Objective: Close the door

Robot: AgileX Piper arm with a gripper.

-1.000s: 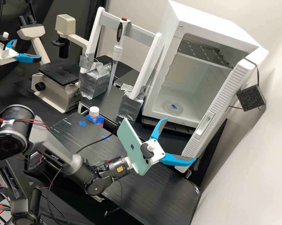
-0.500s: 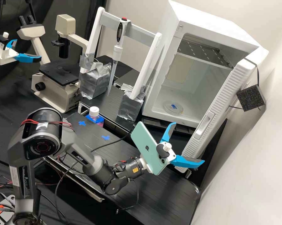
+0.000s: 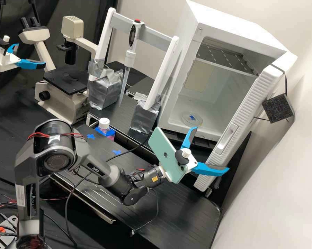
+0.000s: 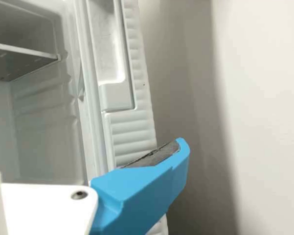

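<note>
At left, a microscope (image 3: 62, 105) stands upright on the desk (image 3: 10, 135), apart from the work. Next, a capped bottle (image 3: 104, 123) is upright near the rack (image 3: 162, 69), whose feet sit in silver wraps (image 3: 144, 119), presumably for steadiness. The pipette (image 3: 130, 58) hangs there tip down, which would keep its tip off other surfaces. A phone (image 3: 164, 154) is carried tilted behind the jaws, probably so that its lens follows the work. The gripper (image 3: 211, 148) is low in front of the incubator (image 3: 232, 26); its jaws are spread wide with nothing between them, a stance judged suited to pushing rather than gripping. A dish (image 3: 191, 119) lies flat on the incubator's floor, well inside and seemingly out of the door's path. The door (image 3: 250, 107) is open at the incubator's right side, ribbed edge exposed. One finger overlaps its lower free edge; contact cannot be confirmed. Placement near that edge, away from the hinge, should give good leverage, but the finger must bear on the outer face, or it may slip or push the door wider. A black block (image 3: 277, 108) is held by cord against the door's outer side; purpose undetermined.
</note>
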